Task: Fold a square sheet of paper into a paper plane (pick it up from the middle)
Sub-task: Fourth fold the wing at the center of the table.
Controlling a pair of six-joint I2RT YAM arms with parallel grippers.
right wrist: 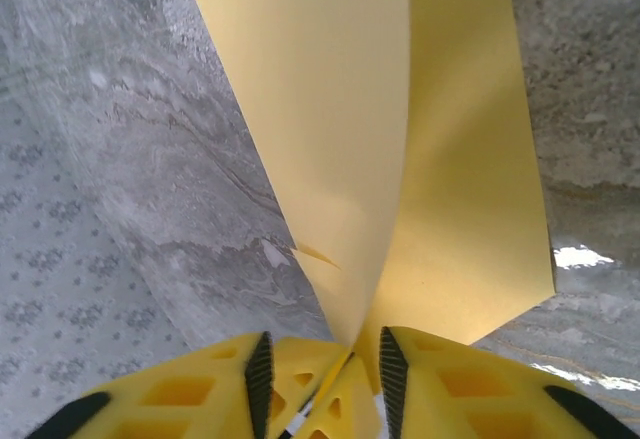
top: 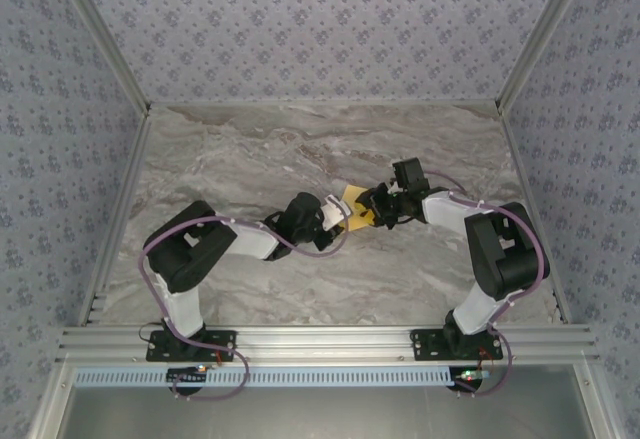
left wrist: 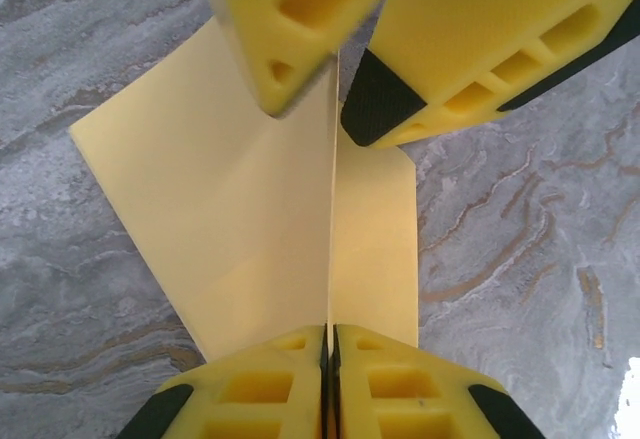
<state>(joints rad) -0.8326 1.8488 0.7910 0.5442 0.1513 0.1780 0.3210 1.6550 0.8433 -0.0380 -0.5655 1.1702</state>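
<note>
while the left tool (left wrist: 329, 341) pinches the paper (left wrist: 230, 199), the right tool (right wrist: 325, 357) stands half-open.

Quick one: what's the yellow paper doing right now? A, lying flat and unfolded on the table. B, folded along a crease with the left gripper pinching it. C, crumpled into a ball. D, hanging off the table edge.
B: in the left wrist view the left gripper has its fingers pressed together on the crease of the yellow paper, whose two halves spread out to either side.
</note>
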